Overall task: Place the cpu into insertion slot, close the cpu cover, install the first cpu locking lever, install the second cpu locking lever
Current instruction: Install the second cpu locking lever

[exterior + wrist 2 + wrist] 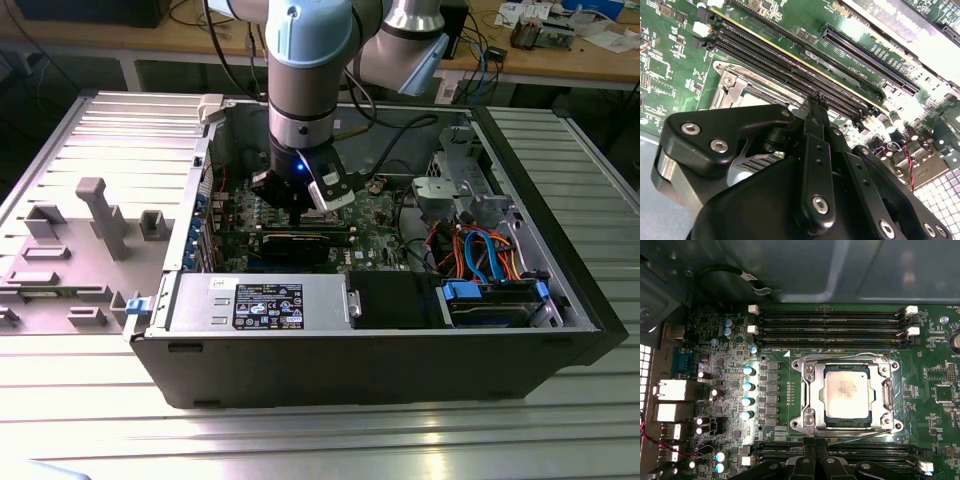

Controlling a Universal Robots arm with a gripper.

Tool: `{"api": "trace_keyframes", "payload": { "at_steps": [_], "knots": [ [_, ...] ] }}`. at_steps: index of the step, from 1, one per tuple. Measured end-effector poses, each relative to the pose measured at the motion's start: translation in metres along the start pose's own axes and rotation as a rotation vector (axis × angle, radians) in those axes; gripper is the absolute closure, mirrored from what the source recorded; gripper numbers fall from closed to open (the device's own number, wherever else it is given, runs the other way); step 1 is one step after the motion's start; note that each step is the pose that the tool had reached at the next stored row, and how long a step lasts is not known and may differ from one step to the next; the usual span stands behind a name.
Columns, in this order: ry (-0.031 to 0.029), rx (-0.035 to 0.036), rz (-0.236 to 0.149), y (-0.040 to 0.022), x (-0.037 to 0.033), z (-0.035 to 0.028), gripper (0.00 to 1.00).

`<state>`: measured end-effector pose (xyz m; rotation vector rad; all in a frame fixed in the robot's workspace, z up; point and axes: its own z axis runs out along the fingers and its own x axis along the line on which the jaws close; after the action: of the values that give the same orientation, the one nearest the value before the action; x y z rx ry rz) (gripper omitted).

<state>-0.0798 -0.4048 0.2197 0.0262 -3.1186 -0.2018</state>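
Nearest your lens in the second wrist view is the gripper (pixel 815 100). Its black fingers are drawn together at the tip, and I see nothing pinched between them. In the first wrist view the same fingertips sit side by side, just over the near row of memory slots.

In the exterior view the arm reaches straight down into the open computer case (pixel 300 370), which lies on its side so that the green circuit board (pixel 935 415) faces up at you. That is likely why the wrist hangs vertical over it.

In the first wrist view, long black memory slots (pixel 830 325) run along both sides of the insertion slot (pixel 796 365). The cpu cover (pixel 810 390) lies flat over the slot, its silver frame ringing the chip. The cpu (pixel 847 392) is seated inside, metal top facing up and showing through the cover's opening. Being square, it has no long axis worth naming. Its edges run parallel to the memory slots and to the frame, so it looks squarely aligned, not skewed.

Two thin wire locking levers flank the frame, one (pixel 840 356) along the far edge and one (pixel 865 436) along the near edge. The near lever runs at a slight slant. I cannot tell whether either is latched.
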Motion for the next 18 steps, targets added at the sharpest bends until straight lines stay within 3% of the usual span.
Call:
{"api": "trace_keyframes", "payload": {
  "at_steps": [10, 12, 14, 18],
  "knots": [
    [0.0010, -0.0079, -0.008, -0.0029, 0.0062, 0.0012, 0.89],
    [0.0008, -0.0147, -0.009, -0.0037, 0.0072, 0.0037, 0.89],
    [0.0009, -0.0171, -0.009, -0.0042, 0.0077, 0.0060, 0.89],
    [0.0006, -0.0330, -0.010, -0.0046, 0.0088, 0.0095, 0.89]
  ]
}}
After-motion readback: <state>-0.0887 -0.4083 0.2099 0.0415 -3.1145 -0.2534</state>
